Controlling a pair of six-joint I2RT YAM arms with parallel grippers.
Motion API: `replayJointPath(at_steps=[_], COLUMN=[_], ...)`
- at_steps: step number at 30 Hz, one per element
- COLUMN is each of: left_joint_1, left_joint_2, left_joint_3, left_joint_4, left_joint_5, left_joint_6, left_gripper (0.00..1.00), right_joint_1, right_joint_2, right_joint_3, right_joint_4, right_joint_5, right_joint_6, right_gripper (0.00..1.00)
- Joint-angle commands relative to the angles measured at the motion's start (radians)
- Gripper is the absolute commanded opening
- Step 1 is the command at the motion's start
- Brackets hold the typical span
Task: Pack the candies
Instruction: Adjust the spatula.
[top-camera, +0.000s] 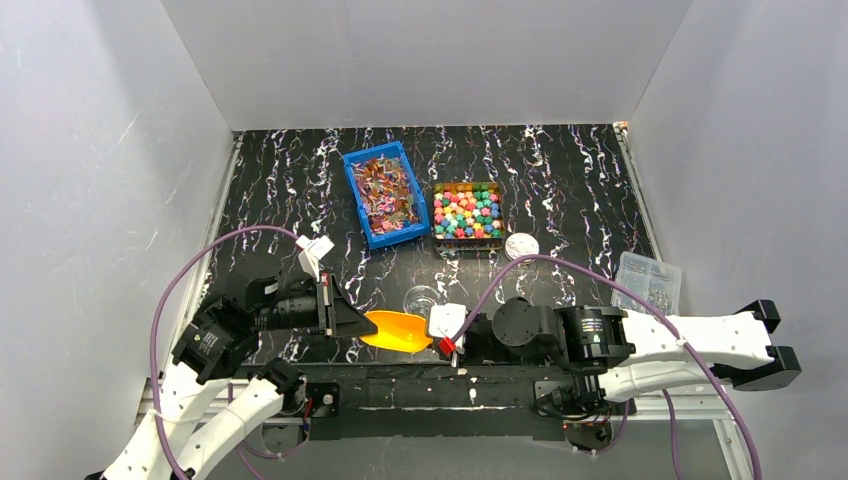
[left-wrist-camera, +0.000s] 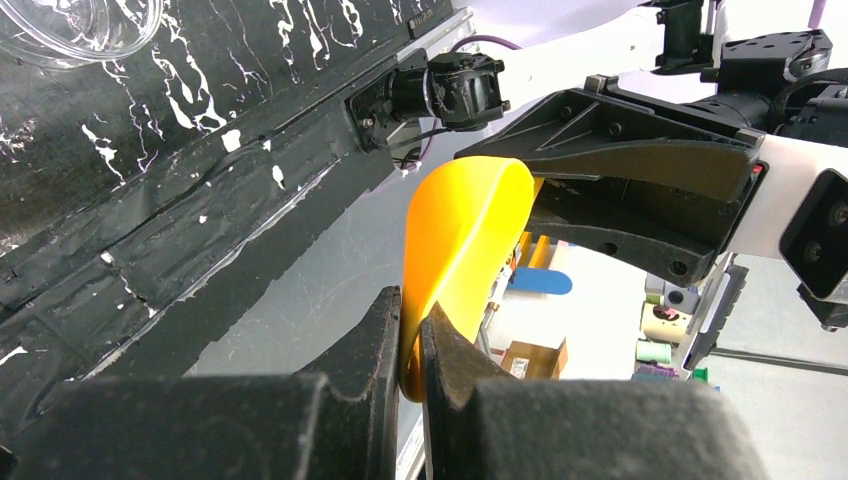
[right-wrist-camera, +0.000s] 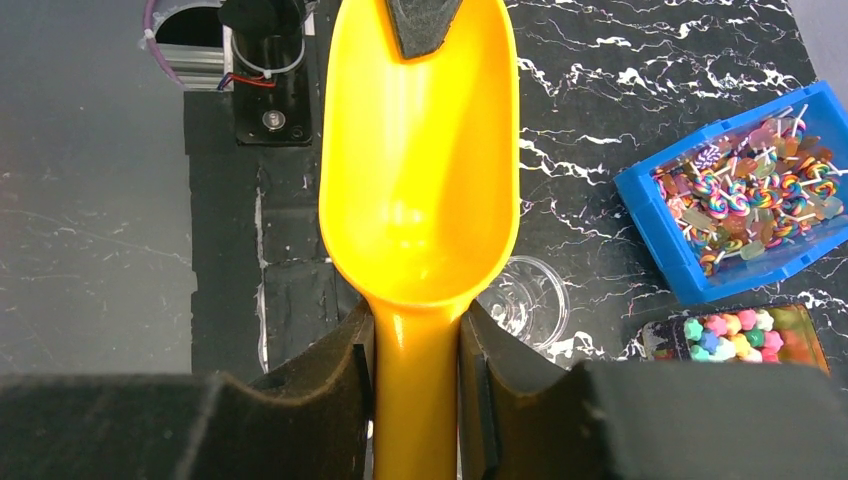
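Left hand (left-wrist-camera: 411, 312) pinches scoop (right-wrist-camera: 418, 170) rim; right hand (right-wrist-camera: 416, 325) clamps handle; hands face each other.

The black, white-veined table (top-camera: 560, 180) is carrying a blue bin (top-camera: 355, 198) of lollipops (top-camera: 385, 190) at far centre, a tray (top-camera: 467, 241) of candies (top-camera: 467, 210) just right of it. A round white lid (top-camera: 521, 245) is lying beside the tray, a clear dish (top-camera: 422, 298) nearer, a clear box (top-camera: 650, 280) at the right edge.

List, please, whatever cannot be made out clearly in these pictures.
Top view: yellow scoop handle, hidden by the right tool.
Right wrist view: candies, partly hidden by the gripper finger.
Left wrist view: clear cup, cut off by the top edge.
Top view: clear box contents, too small.
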Motion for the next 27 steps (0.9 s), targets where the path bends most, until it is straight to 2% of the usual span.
replayJointPath(at_steps=[1, 5, 9, 12, 13, 15, 22, 23, 27], left_joint_1=[-0.002, -0.001, -0.001, -0.001, -0.001, -0.002, -0.001, -0.001, -0.001], left_joint_2=[-0.001, 0.002, 0.023, 0.049, 0.057, 0.078, 0.157, 0.169, 0.222], left_joint_3=[-0.010, -0.010, 0.011, 0.047, 0.061, 0.094, 0.184, 0.194, 0.217], left_joint_4=[0.030, 0.019, 0.013, 0.000, -0.010, -0.041, -0.130, -0.138, -0.157], left_joint_5=[0.059, 0.039, 0.022, -0.005, -0.020, -0.070, -0.253, -0.287, -0.416], left_joint_6=[-0.008, 0.006, 0.030, 0.060, 0.072, 0.107, 0.226, 0.241, 0.282], left_gripper=[0.00, 0.00, 0.13, 0.29, 0.41, 0.56, 0.86, 0.96, 0.98], right_joint_1=[0.004, 0.004, 0.004, 0.004, 0.004, 0.004, 0.003, 0.003, 0.000], right_joint_2=[-0.018, -0.028, -0.010, 0.010, 0.016, 0.023, 0.034, 0.039, 0.075], right_joint_3=[-0.008, -0.008, 0.009, 0.024, 0.027, 0.028, 0.031, 0.034, 0.065], right_joint_4=[0.131, 0.122, 0.066, 0.016, 0.008, -0.010, -0.038, -0.040, -0.072], right_joint_5=[-0.016, 0.006, 0.060, 0.104, 0.117, 0.151, 0.286, 0.301, 0.367], right_joint_6=[-0.005, 0.002, 0.012, 0.020, 0.023, 0.026, 0.046, 0.047, 0.062], right_gripper=[0.01, 0.01, 0.01, 0.01, 0.01, 0.01, 0.01, 0.01, 0.01])
